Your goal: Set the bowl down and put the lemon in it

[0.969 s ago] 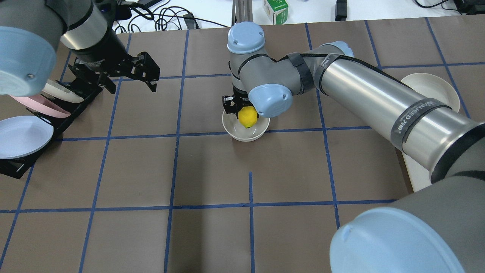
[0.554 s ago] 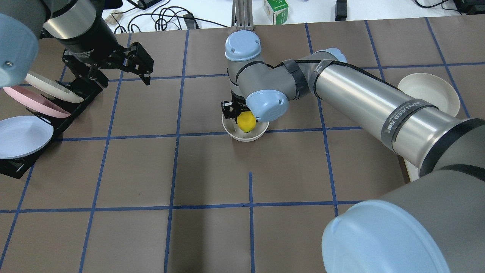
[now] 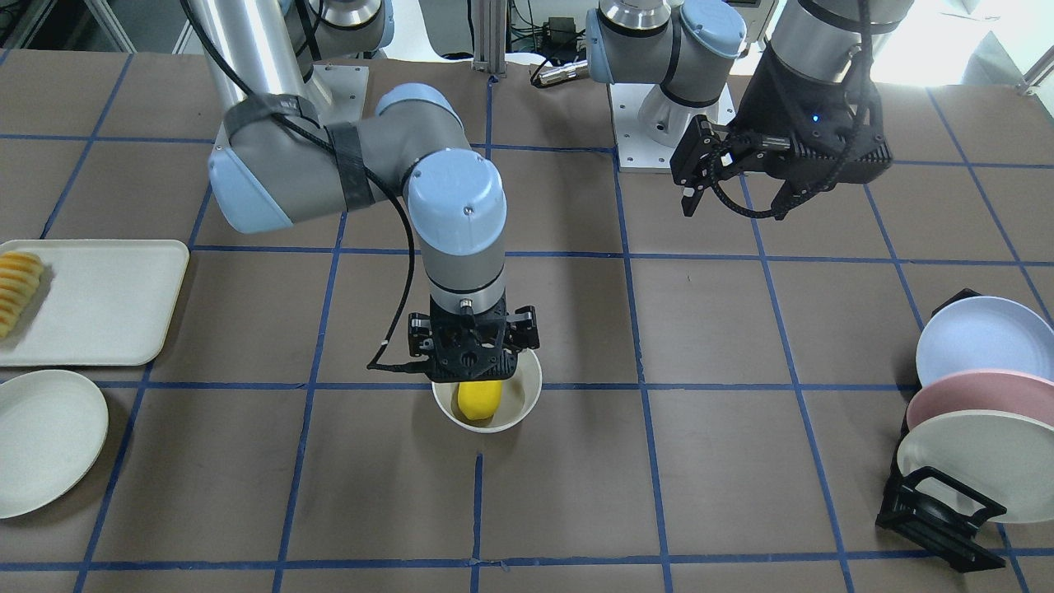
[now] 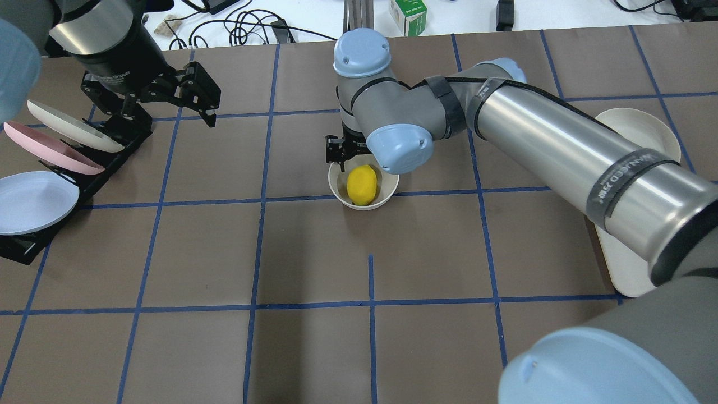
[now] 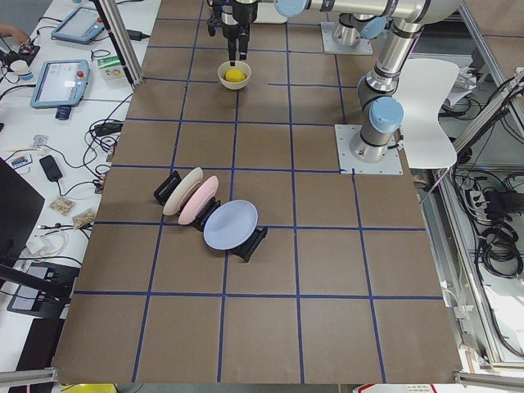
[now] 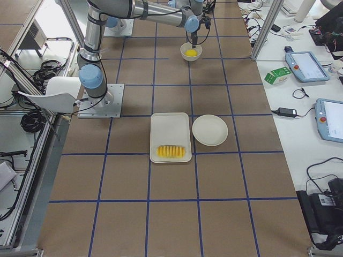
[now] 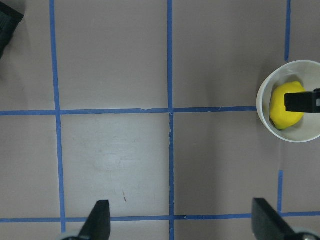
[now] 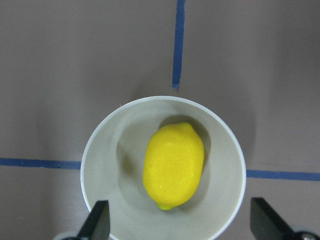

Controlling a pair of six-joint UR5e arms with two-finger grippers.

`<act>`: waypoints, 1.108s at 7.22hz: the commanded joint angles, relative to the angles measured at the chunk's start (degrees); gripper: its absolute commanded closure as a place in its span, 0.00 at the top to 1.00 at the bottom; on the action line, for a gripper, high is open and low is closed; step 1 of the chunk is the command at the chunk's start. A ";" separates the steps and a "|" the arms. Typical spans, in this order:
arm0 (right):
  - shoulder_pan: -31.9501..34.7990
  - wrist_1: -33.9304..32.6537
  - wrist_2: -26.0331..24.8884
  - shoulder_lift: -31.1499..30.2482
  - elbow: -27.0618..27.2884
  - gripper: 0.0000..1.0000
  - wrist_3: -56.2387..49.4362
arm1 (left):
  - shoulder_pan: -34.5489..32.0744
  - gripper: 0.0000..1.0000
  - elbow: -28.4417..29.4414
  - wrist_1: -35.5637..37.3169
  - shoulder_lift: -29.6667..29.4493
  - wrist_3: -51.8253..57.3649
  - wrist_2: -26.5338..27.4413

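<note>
The lemon [image 8: 173,165] lies in the bowl [image 8: 107,145] — right tool [image 8: 181,220] spread above.

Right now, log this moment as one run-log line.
lemon: lying in bowl, ungripped | right gripper: open, above bowl | left gripper: open, empty, away from bowl | task: appears done

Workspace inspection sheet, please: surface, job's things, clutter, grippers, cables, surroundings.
Surface: brown table, blue tape grid.
Job's things: bowl upright near the centre; lemon lying inside it.
Clutter: plate rack holding three plates; tray with a ridged bread roll; flat plate beside it.
Grippers: right gripper open above the bowl, clear of the lemon; left gripper open, holding nothing.
Cables: cable strapped along the right arm; loose cables off the far edge.
Surroundings: green carton, control tablets on a side bench.
</note>
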 commanded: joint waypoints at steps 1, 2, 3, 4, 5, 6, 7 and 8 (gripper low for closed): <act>-3.78 10.03 -0.26 -9.17 -0.47 1.00 -1.41 | 0.07 1.00 1.17 -0.35 -0.44 0.13 1.93; -6.67 14.53 -0.09 -13.05 -0.29 1.00 -2.73 | 0.07 1.00 1.18 -0.44 -0.27 0.13 1.85; -10.09 17.01 -0.43 -15.61 0.14 1.00 -3.26 | 0.07 1.00 1.18 -0.35 -0.27 0.13 1.50; -12.30 18.42 -0.52 -17.46 0.41 1.00 -4.05 | 0.15 1.00 1.18 -0.35 -0.27 0.13 1.41; -12.93 23.57 -1.05 -21.48 0.59 1.00 -4.84 | 0.07 1.00 1.18 -0.44 -0.18 0.13 1.67; -13.03 25.97 -1.05 -23.26 0.59 1.00 -6.85 | 0.07 1.00 1.18 -0.35 -0.10 0.13 1.50; -13.03 25.91 -0.96 -23.54 0.59 1.00 -8.87 | 0.07 1.00 1.18 -0.35 -0.10 0.13 1.50; -13.03 24.52 -0.27 -23.37 0.50 1.00 -10.46 | 0.07 1.00 1.18 -0.35 -0.10 0.13 1.41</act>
